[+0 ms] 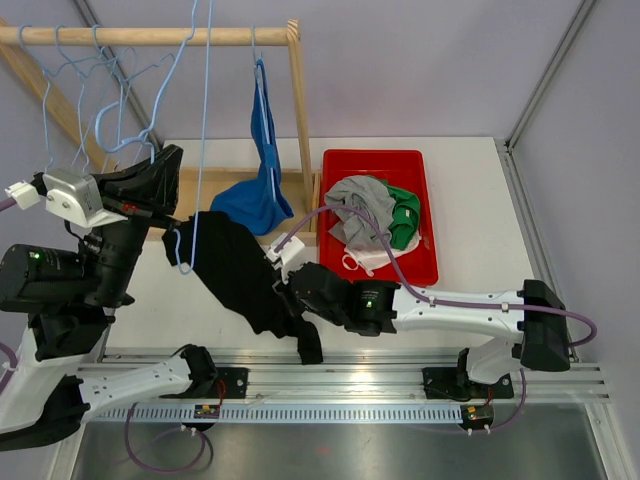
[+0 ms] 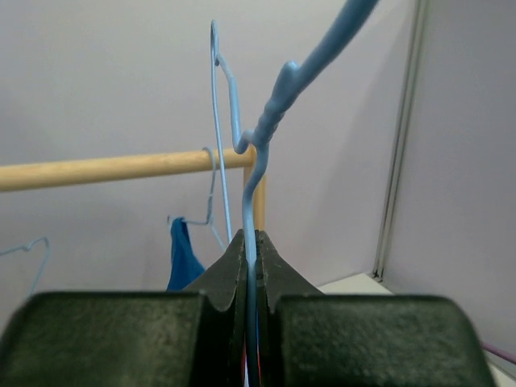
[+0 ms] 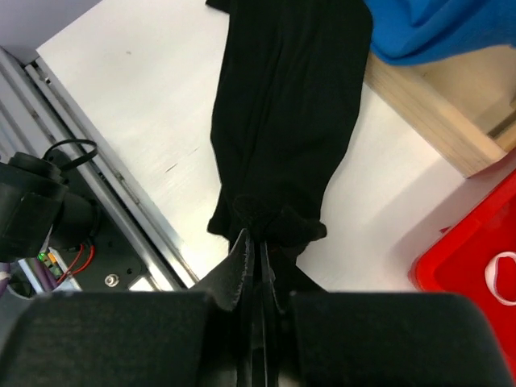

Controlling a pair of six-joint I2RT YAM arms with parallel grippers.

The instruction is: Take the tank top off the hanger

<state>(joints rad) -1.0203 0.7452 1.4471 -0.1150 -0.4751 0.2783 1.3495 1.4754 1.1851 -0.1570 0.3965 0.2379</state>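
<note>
Lying in a slack diagonal across the centre-left of the overhead view, the black tank top (image 1: 235, 265) runs from beneath the empty pale blue hanger (image 1: 203, 120) at its upper left end down to the right gripper (image 3: 260, 242) at its lower right end; the cloth is on the white table (image 1: 470, 200) for much of its length, as far as I can see. The right gripper's jaws are pinched tight on a bunched fold of the black fabric, which spreads away above them in the wrist view. The left gripper (image 2: 251, 242) sits at the left of the overhead frame, jaws clamped narrow on the hanger's wire; that wire rises past a twisted neck towards the top of the frame. Behind it runs the wooden rail (image 1: 150, 36) across the upper left, carrying several spare hangers (image 1: 80, 70) and a blue garment (image 1: 262, 190) whose lower part pools on the rack's base. Right of centre stands a red bin (image 1: 375, 155) holding grey (image 1: 360, 200) and green (image 1: 405, 215) clothes.
</note>
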